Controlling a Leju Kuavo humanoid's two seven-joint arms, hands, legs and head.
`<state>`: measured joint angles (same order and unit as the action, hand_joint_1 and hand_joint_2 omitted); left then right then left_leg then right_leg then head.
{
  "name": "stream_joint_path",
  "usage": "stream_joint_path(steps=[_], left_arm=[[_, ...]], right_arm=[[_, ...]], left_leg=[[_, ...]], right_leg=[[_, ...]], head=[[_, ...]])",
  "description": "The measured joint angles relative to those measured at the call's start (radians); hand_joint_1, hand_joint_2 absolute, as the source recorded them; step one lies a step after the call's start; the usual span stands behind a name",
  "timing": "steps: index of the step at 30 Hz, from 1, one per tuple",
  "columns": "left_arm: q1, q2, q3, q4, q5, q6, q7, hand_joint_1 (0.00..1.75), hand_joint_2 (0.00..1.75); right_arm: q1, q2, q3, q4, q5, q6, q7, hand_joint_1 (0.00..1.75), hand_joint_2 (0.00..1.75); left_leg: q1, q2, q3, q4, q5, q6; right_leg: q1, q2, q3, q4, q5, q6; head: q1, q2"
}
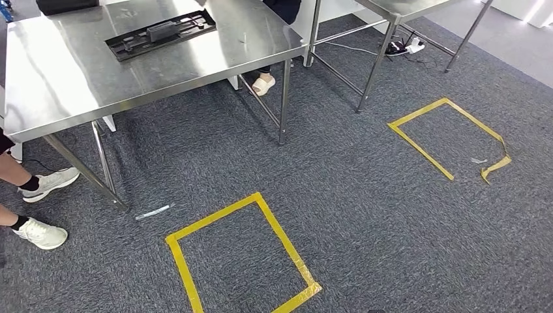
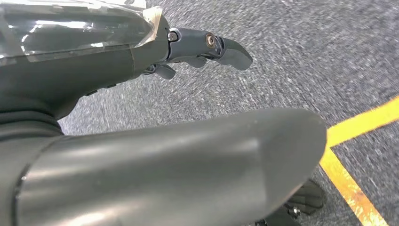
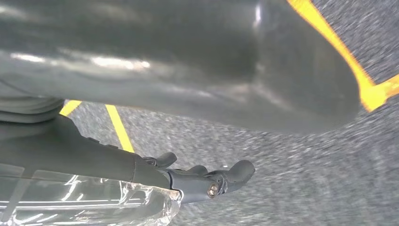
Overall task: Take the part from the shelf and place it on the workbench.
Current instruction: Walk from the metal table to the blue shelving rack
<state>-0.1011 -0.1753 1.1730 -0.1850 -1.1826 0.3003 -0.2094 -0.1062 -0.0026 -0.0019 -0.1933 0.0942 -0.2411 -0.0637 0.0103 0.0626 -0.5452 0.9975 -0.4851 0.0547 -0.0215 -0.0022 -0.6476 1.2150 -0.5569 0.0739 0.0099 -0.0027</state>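
A long black part lies flat on the steel workbench at the upper left of the head view. My left hand hangs over the grey carpet with its fingers stretched out and nothing in them. My right hand also hangs above the carpet, fingers extended and holding nothing. Both hands are far from the part.
Two yellow tape squares mark the carpet, one near me and one at the right. A person's white shoes stand at the left by the workbench leg. A second steel table and a power strip are behind.
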Motion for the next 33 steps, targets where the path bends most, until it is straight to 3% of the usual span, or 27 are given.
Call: stream_joint_path(steps=[2,3,4,6,7,9,11,12,13,14,15,17,19,20,21,23,24,26,28,29,31,33], left_arm=[[-0.001,-0.001,0.000,0.000,0.000,-0.001,0.000,0.00,0.00],[-0.002,-0.001,0.000,0.000,0.000,-0.002,0.000,0.00,0.00],[-0.003,-0.001,0.000,0.000,0.000,-0.002,0.000,0.00,0.00],[-0.004,-0.001,0.000,0.000,0.000,-0.002,0.000,0.00,0.00],[-0.005,-0.001,-0.001,0.000,0.000,-0.002,0.000,0.00,0.00],[-0.005,-0.001,-0.001,0.000,0.000,-0.002,0.000,0.00,0.00],[-0.002,-0.001,-0.001,0.000,0.000,-0.002,0.000,0.00,0.00],[-0.001,-0.001,-0.001,0.000,0.000,-0.002,0.000,0.00,0.00],[0.000,-0.001,-0.001,0.000,0.000,-0.002,0.000,0.00,0.00],[0.001,-0.001,-0.001,0.000,0.000,-0.002,0.000,0.00,0.00],[0.001,-0.001,-0.001,0.000,0.000,-0.002,0.000,0.00,0.00],[0.001,0.000,-0.001,0.000,0.000,-0.004,0.000,0.00,0.00],[0.000,0.002,-0.001,0.000,0.000,-0.005,0.000,0.00,0.00],[0.000,0.002,-0.001,0.000,0.000,-0.006,0.001,0.00,0.00],[0.000,0.002,-0.001,0.000,0.001,-0.006,0.001,0.00,0.00],[-0.001,0.001,-0.001,0.000,0.002,-0.007,0.001,0.00,0.00],[-0.001,0.000,-0.001,0.000,0.002,-0.007,0.000,0.00,0.00],[0.000,0.000,0.000,0.000,0.006,-0.009,-0.004,0.00,0.00],[0.002,0.001,0.000,0.000,0.017,-0.013,-0.006,0.00,0.00],[0.002,0.001,0.001,0.000,0.023,-0.017,-0.006,0.00,0.00],[0.002,0.001,0.002,0.000,0.031,-0.025,-0.005,0.00,0.00],[0.001,0.002,0.003,0.000,0.034,-0.028,-0.005,0.00,0.00]], right_arm=[[-0.002,-0.001,-0.001,0.000,0.000,0.000,0.000,0.00,0.00],[-0.004,-0.002,-0.001,0.000,0.000,0.000,0.000,0.00,0.00],[-0.004,-0.002,-0.001,0.000,0.000,0.000,0.000,0.00,0.00],[-0.001,-0.002,-0.001,0.001,0.000,0.000,0.000,0.00,0.00],[0.001,-0.001,-0.001,0.001,0.000,0.000,0.000,0.00,0.00],[0.001,0.000,-0.001,0.002,0.000,0.000,0.000,0.00,0.00],[-0.002,0.000,-0.002,0.002,0.000,0.000,0.000,0.00,0.00],[-0.002,0.000,-0.002,0.002,0.000,0.000,0.000,0.00,0.00],[0.000,0.001,-0.002,0.002,0.000,0.000,0.000,0.00,0.00],[0.002,0.001,-0.002,0.002,0.000,0.000,0.001,0.00,0.00],[0.003,0.002,-0.002,0.003,0.000,0.000,0.002,0.00,0.00],[0.002,0.002,-0.002,0.003,0.000,0.000,0.005,0.00,0.00],[0.000,0.003,-0.002,0.003,0.001,0.000,0.008,0.00,0.00],[0.000,0.003,-0.002,0.003,0.002,0.000,0.009,0.00,0.00],[0.002,0.002,-0.002,0.003,0.003,-0.001,0.011,0.00,0.00],[0.009,0.003,-0.002,0.004,0.005,-0.003,0.014,0.00,0.00],[0.010,0.003,-0.002,0.004,0.005,-0.004,0.015,0.00,0.00],[0.009,0.004,-0.002,0.004,0.009,-0.004,0.020,0.00,0.00],[0.012,0.004,-0.001,0.005,0.030,-0.004,0.042,0.00,0.00],[0.015,0.004,0.003,0.005,0.047,-0.005,0.058,0.00,0.00],[0.021,0.003,0.013,0.007,0.075,-0.008,0.083,0.00,0.00],[0.017,0.004,0.024,0.007,0.090,-0.009,0.092,0.00,0.00]], left_leg=[[-0.004,0.023,0.001,0.002,0.000,-0.006],[-0.007,0.032,0.002,0.003,0.000,-0.011],[-0.011,0.042,0.003,0.004,0.001,-0.017],[-0.011,0.058,0.005,0.003,0.002,-0.027],[-0.008,0.053,0.005,0.008,-0.004,-0.033],[-0.001,0.007,-0.016,0.062,-0.048,-0.044],[0.002,-0.047,-0.068,0.188,-0.122,-0.050],[0.002,-0.057,-0.094,0.249,-0.147,-0.051],[0.002,-0.061,-0.108,0.282,-0.153,-0.052],[0.002,-0.063,-0.104,0.279,-0.139,-0.051],[0.004,-0.067,-0.082,0.237,-0.109,-0.050],[0.009,-0.102,-0.016,0.105,-0.047,-0.047],[0.012,-0.136,0.017,0.031,-0.027,-0.043],[0.009,-0.138,0.017,0.024,-0.030,-0.039],[0.007,-0.127,0.015,0.023,-0.027,-0.032],[0.005,-0.103,0.013,0.015,-0.017,-0.015],[0.006,-0.089,0.012,0.011,-0.013,-0.007],[0.004,-0.060,0.007,0.008,-0.009,0.000],[0.003,-0.031,0.004,0.008,-0.008,0.002],[0.003,-0.018,0.003,0.009,-0.008,0.001],[0.004,0.005,0.005,0.009,-0.009,-0.002],[-0.001,0.027,0.007,0.011,-0.012,-0.011]], right_leg=[[0.001,-0.047,0.095,-0.153,0.042,0.008],[0.004,-0.063,0.124,-0.203,0.054,0.004],[0.007,-0.073,0.135,-0.227,0.059,-0.004],[0.009,-0.054,0.128,-0.231,0.065,-0.021],[0.005,-0.045,0.127,-0.233,0.068,-0.028],[-0.004,-0.024,0.126,-0.236,0.078,-0.045],[-0.004,-0.003,0.118,-0.235,0.086,-0.057],[-0.003,0.009,0.115,-0.235,0.088,-0.059],[-0.002,0.021,0.112,-0.234,0.090,-0.059],[-0.001,0.034,0.111,-0.233,0.091,-0.058],[-0.001,0.047,0.111,-0.230,0.091,-0.057],[0.002,0.072,0.107,-0.222,0.092,-0.052],[0.005,0.094,0.095,-0.215,0.094,-0.041],[0.005,0.104,0.088,-0.214,0.097,-0.033],[0.003,0.114,0.080,-0.216,0.102,-0.025],[0.002,0.094,0.062,-0.200,0.096,-0.016],[0.003,0.071,0.043,-0.169,0.079,-0.015],[0.003,0.025,-0.014,-0.050,0.021,-0.020],[0.001,0.015,-0.061,0.059,-0.019,-0.016],[0.000,0.012,-0.058,0.064,-0.017,-0.009],[-0.004,-0.009,0.008,-0.040,0.021,0.008],[-0.003,-0.053,0.083,-0.172,0.061,0.012]], head=[[0.001,0.000],[0.000,0.000],[-0.002,0.000],[-0.006,0.000],[-0.007,0.000],[-0.009,0.000],[-0.012,0.000],[-0.012,0.000],[-0.012,0.000],[-0.012,0.000],[-0.012,0.000],[-0.013,0.000],[-0.011,0.000],[-0.011,0.000],[-0.010,0.000],[-0.010,0.000],[-0.006,0.000],[0.000,0.000],[0.001,0.000],[0.002,0.000],[0.002,0.000],[0.004,0.000]])
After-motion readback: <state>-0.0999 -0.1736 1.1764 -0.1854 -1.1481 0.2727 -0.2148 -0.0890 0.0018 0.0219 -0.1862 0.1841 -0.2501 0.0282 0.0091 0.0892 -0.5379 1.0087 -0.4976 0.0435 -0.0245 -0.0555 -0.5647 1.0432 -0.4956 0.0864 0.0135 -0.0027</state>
